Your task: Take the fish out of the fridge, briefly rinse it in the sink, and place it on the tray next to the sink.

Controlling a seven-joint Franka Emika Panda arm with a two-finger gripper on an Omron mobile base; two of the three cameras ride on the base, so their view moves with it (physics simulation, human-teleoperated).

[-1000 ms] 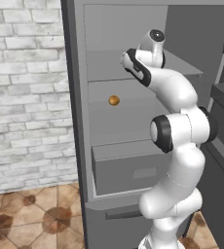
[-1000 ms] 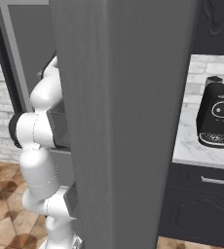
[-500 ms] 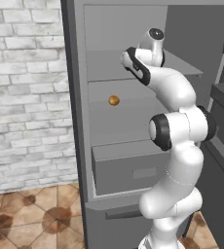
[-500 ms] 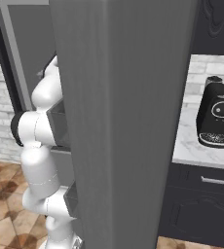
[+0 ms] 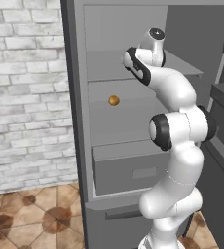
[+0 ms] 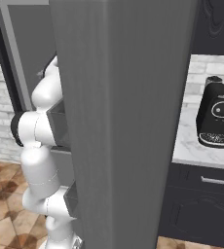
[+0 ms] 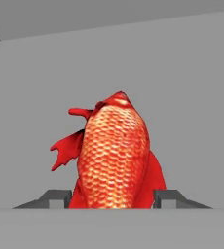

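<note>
The fish (image 7: 113, 158) lies between the jaws, long axis pointing straight ahead, tips flanking its near end; whether they already pinch it I cannot tell.

- One fridge (image 5: 80, 146), its door swung open; two flat grey shelves inside it, and one drawer (image 5: 133, 168) with one handle recess
- One fish (image 7: 115, 155), red, straight ahead of the tool, between its two finger tips (image 7: 55, 199)
- One orange-brown ball (image 5: 113, 100), on the shelf below the tool
- One black coffee machine (image 6: 216, 119), on the white marble worktop (image 6: 192, 148)
</note>
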